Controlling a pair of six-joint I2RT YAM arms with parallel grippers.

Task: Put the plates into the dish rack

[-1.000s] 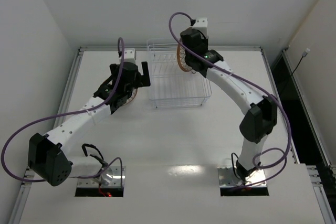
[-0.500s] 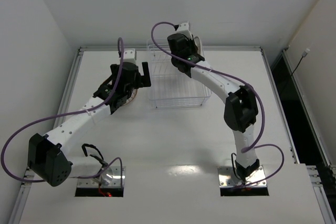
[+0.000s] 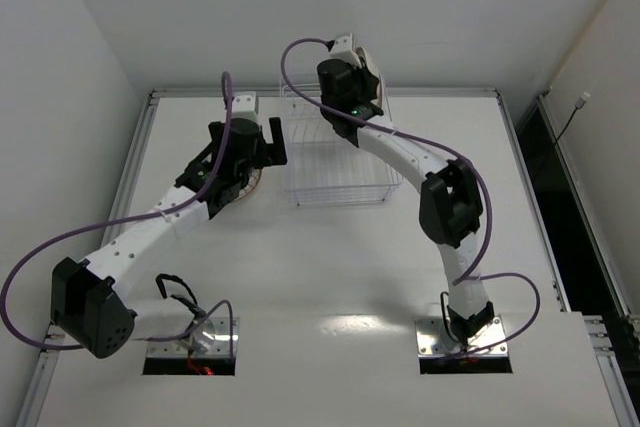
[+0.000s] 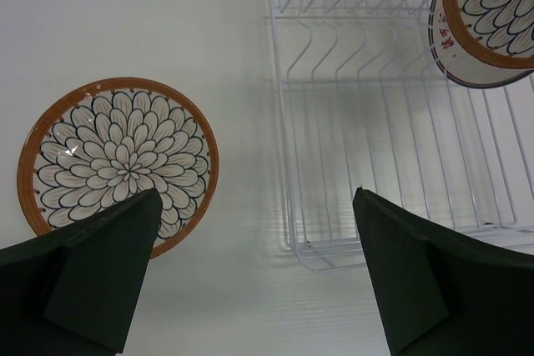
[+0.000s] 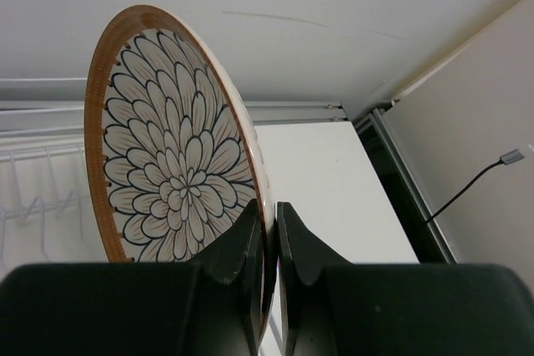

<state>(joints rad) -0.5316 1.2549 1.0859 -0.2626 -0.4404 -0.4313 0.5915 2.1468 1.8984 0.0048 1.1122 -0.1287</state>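
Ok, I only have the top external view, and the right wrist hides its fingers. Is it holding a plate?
Observer: Yes. The right wrist view shows the right gripper shut on the rim of a petal-patterned plate, held on edge.
Operator: And the left?
Observer: The left gripper is open and empty; a second plate lies flat on the table beside the dish rack.
Operator: Anything slotted yet?
Observer: A dark-rimmed plate stands in the slots, behind the held plate in the left wrist view.
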